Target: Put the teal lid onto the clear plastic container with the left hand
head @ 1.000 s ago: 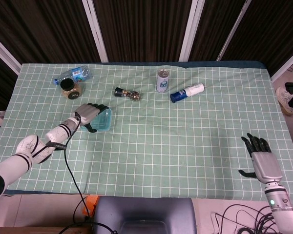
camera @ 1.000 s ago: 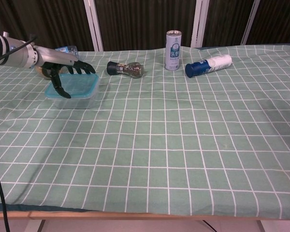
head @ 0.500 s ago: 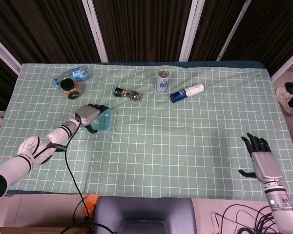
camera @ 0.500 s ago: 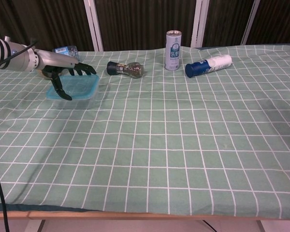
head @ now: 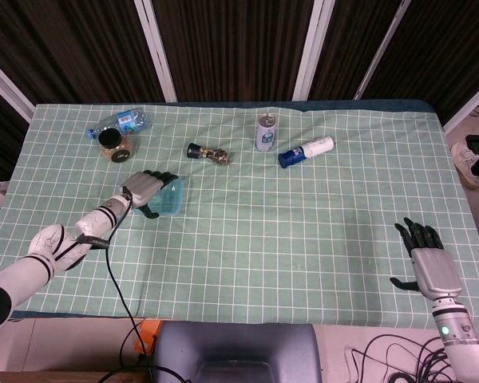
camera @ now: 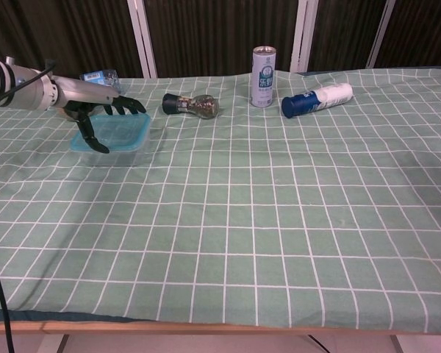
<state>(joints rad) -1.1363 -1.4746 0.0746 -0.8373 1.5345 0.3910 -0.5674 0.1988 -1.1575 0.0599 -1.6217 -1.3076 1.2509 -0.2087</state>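
Observation:
The teal lid (camera: pixel 121 131) lies flat on the far left of the table, also seen as the teal lid (head: pixel 171 196) in the head view. The clear plastic container sits under it and is almost wholly hidden by the lid. My left hand (camera: pixel 95 114) arches over the lid, thumb at its near left edge and dark fingers (camera: pixel 132 107) over its far edge, holding it. In the head view the left hand (head: pixel 144 190) covers the lid's left part. My right hand (head: pixel 428 265) hovers open at the near right, fingers spread, holding nothing.
Behind the lid lie a water bottle (head: pixel 117 122) and a black-capped jar (head: pixel 112 143). A pepper grinder (camera: pixel 190 106) lies just right of the left hand. A can (camera: pixel 263 66) stands at the back, with a blue and white bottle (camera: pixel 316 98) lying beside it.
The lid with the left hand on it has sunk lower over the last second and now sits flat; the container's clear wall no longer shows. The right hand has not moved.

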